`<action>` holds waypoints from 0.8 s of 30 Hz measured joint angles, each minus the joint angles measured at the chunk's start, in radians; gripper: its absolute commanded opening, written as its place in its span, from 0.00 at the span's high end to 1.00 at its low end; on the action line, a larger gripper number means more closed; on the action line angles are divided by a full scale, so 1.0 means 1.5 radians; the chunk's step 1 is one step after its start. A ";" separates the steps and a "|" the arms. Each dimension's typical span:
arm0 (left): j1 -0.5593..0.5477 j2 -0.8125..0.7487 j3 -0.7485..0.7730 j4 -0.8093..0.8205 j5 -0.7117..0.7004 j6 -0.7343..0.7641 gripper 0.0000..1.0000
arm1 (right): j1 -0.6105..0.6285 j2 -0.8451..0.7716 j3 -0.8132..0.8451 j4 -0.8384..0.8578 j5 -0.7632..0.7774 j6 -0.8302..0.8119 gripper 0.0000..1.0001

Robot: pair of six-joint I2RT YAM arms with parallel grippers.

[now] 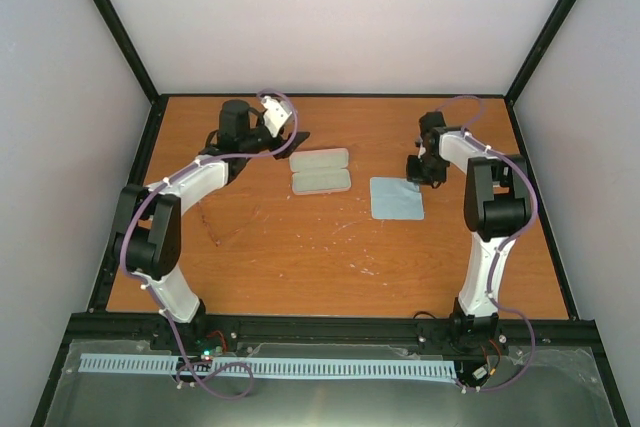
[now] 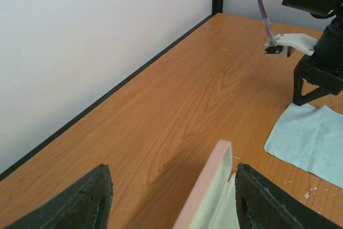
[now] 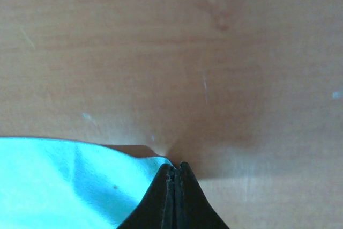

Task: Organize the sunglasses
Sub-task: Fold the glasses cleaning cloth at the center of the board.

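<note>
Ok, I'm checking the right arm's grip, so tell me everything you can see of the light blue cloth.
The cloth is pale blue, thin and soft-looking, roughly square, with slight wrinkles. It lies flat on the wooden table, right of the open case and apart from it. The right hand, fingers shut, appears to pinch its far right corner, where the edge is slightly raised. Nothing else touches it.

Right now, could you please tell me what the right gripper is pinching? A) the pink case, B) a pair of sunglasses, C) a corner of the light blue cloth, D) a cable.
C: in the right wrist view the right gripper is shut on the corner of the cloth.
</note>
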 measured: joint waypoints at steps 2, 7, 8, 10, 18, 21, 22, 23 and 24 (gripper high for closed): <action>-0.004 0.000 0.001 -0.003 0.006 0.001 0.39 | 0.001 -0.015 -0.023 0.004 0.001 0.006 0.97; -0.018 0.006 0.010 -0.012 0.025 0.002 0.39 | 0.004 -0.053 -0.073 0.001 0.013 0.022 0.97; -0.022 0.009 0.016 -0.015 0.031 0.002 0.39 | 0.004 -0.061 -0.083 0.001 0.019 0.027 0.97; -0.035 0.018 0.028 -0.027 0.043 0.006 0.39 | 0.004 -0.077 -0.096 0.001 0.029 0.035 0.97; -0.089 0.087 0.098 -0.079 0.115 0.038 0.36 | 0.003 -0.126 -0.095 0.037 0.077 0.065 0.97; -0.100 0.127 0.130 -0.106 0.126 0.063 0.36 | 0.003 -0.121 -0.077 0.044 0.077 0.070 0.96; -0.103 0.138 0.140 -0.114 0.127 0.071 0.36 | 0.003 -0.117 -0.067 0.044 0.072 0.071 0.90; -0.106 0.151 0.151 -0.123 0.127 0.078 0.36 | 0.002 -0.111 -0.055 0.043 0.063 0.071 0.84; -0.109 0.163 0.162 -0.130 0.127 0.083 0.36 | 0.002 -0.103 -0.040 0.038 0.050 0.069 0.80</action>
